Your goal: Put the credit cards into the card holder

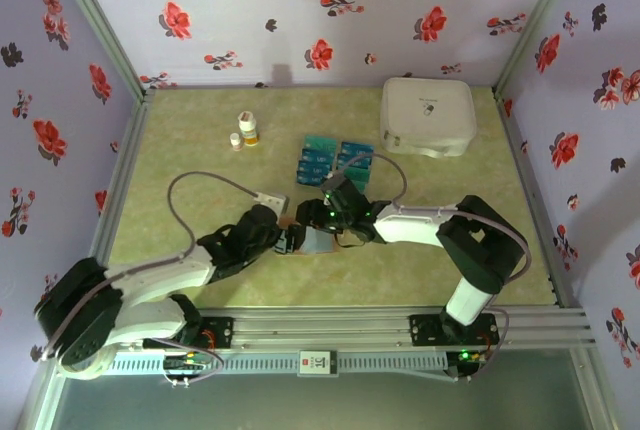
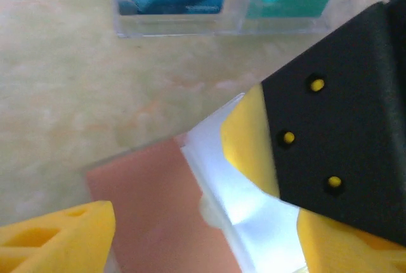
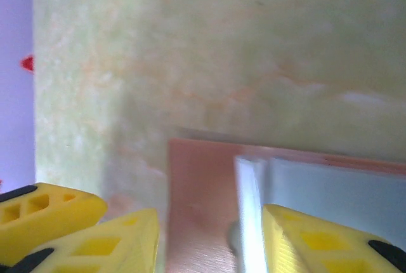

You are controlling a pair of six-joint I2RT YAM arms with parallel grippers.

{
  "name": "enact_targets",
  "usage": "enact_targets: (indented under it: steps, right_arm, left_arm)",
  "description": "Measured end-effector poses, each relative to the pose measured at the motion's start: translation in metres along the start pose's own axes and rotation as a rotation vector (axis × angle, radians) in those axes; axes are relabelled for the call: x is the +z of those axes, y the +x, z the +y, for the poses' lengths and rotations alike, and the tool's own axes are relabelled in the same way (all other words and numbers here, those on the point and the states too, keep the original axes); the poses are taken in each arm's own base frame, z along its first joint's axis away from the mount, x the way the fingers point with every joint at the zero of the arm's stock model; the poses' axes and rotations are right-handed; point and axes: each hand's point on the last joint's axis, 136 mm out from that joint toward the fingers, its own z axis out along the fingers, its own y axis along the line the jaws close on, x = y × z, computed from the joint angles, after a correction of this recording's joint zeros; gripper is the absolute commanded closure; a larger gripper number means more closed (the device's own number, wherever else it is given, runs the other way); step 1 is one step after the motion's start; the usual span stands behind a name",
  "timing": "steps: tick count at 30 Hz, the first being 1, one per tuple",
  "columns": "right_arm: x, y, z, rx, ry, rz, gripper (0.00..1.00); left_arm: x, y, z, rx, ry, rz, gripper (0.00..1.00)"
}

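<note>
Left gripper (image 1: 290, 240) stands released, jaws apart, directly above the card holder (image 2: 149, 203), which lies opened flat on the table (image 1: 200, 165) beneath its fingertips. Right gripper (image 1: 332, 230) meets it from the opposite side. A yellow finger (image 2: 244, 139), apparently the right gripper's, reaches over the holder's clear pocket, and those jaws are open, not clamping the flap, but it cannot be told whether they press on it. Judged step: steady the holder and expose a pocket mouth before a card is fetched. Pin one flap lightly with one gripper, withdraw the other clear, then present a card edge-on, square to the slot — skewed entry is likely to jam or push the holder away. Credit cards (image 1: 316, 160) sit in teal stacks just beyond both grippers, within a short reach. Main obstruction is the grippers themselves — two sets of fingers crowd one small holder, so contact between them is the risk. Two small bottles (image 1: 247, 129) stand beyond the left gripper, and a white case (image 1: 428, 115) stands well beyond the right; both lie off the likely path.
</note>
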Motion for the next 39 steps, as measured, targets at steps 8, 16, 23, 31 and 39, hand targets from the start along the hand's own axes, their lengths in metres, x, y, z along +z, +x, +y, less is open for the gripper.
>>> enact_targets:
  steps: [8, 16, 23, 31, 39]
  right_arm:
    - [0.031, -0.002, 0.037, -0.021, -0.063, 0.007, 0.53]
    - [0.056, 0.009, 0.026, -0.005, -0.034, 0.039, 0.54]
    - [0.036, 0.000, 0.029, -0.052, 0.015, 0.017, 0.52]
    - [-0.040, -0.023, 0.021, -0.187, 0.217, -0.092, 0.52]
    - [-0.082, -0.022, -0.051, -0.222, 0.496, -0.099, 0.52]
  left_arm:
    - [-0.025, -0.004, 0.035, -0.099, -0.069, -0.031, 0.12]
    - [-0.030, 0.010, 0.051, -0.147, -0.102, -0.007, 0.01]
    - [-0.029, 0.005, 0.050, -0.178, -0.079, -0.018, 0.00]
    - [-0.008, -0.009, 0.063, -0.212, -0.169, 0.050, 0.00]
    - [0.012, -0.011, 0.057, -0.185, -0.180, 0.140, 0.00]
